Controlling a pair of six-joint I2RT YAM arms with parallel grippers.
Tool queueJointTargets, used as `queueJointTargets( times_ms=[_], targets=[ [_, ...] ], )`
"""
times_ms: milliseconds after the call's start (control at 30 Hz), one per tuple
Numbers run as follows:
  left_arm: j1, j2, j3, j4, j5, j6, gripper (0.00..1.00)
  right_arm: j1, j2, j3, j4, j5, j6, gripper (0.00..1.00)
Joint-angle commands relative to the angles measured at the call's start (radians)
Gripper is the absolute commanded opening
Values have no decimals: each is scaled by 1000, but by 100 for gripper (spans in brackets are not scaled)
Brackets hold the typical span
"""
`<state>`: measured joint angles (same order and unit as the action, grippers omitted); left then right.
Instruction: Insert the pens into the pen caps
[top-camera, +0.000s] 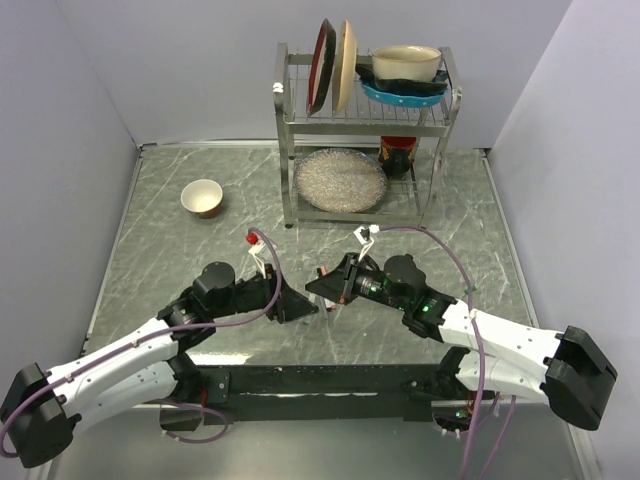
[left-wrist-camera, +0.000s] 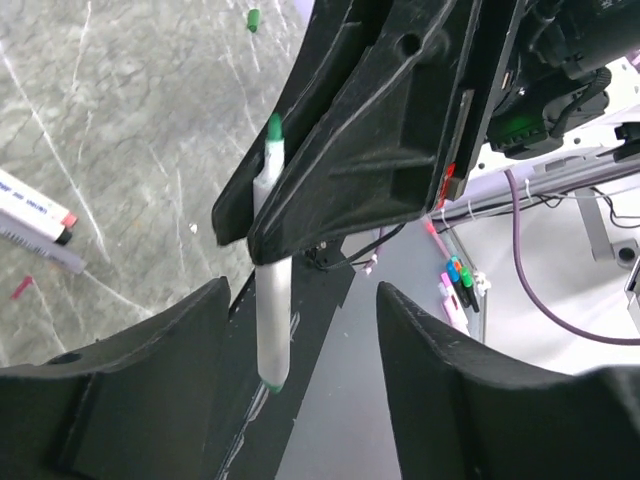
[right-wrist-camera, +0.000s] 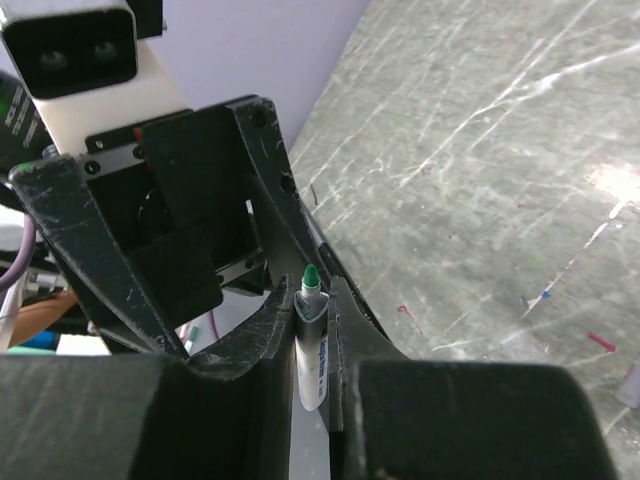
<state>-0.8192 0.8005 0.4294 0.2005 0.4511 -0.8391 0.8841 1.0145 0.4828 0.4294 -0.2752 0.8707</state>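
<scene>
My right gripper (right-wrist-camera: 310, 296) is shut on a white pen (right-wrist-camera: 314, 352) and holds it upright, green tip up. The left wrist view shows that pen (left-wrist-camera: 272, 320) in the right gripper (left-wrist-camera: 262, 215), its lower end hanging between the wide-open fingers (left-wrist-camera: 150, 360) of my left gripper (left-wrist-camera: 300, 310), which touch nothing. In the top view both grippers meet above the table's near middle, left (top-camera: 298, 302) and right (top-camera: 325, 285). A small green cap (left-wrist-camera: 253, 18) lies on the table beyond. A second white pen with a red tip (left-wrist-camera: 35, 212) lies at the left. I cannot make out the dark red cap for sure.
A dish rack (top-camera: 365, 130) with plates and bowls stands at the back centre. A small bowl (top-camera: 202, 197) sits at the back left. A small red piece (top-camera: 250, 238) lies by the left arm's cable. The black base bar (top-camera: 320, 380) runs along the near edge.
</scene>
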Motion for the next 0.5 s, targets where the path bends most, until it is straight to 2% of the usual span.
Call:
queueJointTargets(
  times_ms=[0, 333, 367, 400, 433, 467],
  targets=[
    [-3, 31, 54, 37, 54, 38, 62, 10, -28, 36, 74, -22, -4, 0],
    [-3, 66, 34, 71, 80, 43, 44, 12, -88, 53, 19, -10, -30, 0],
    [-3, 65, 28, 80, 87, 40, 23, 12, -90, 54, 17, -16, -30, 0],
    [-3, 65, 26, 102, 93, 38, 12, 12, -90, 54, 17, -24, -33, 0],
    [-3, 68, 28, 108, 100, 40, 1, 10, -88, 59, 16, -28, -33, 1],
    [-3, 71, 29, 114, 107, 41, 1, 12, -85, 68, -1, -33, -33, 7]
  ],
)
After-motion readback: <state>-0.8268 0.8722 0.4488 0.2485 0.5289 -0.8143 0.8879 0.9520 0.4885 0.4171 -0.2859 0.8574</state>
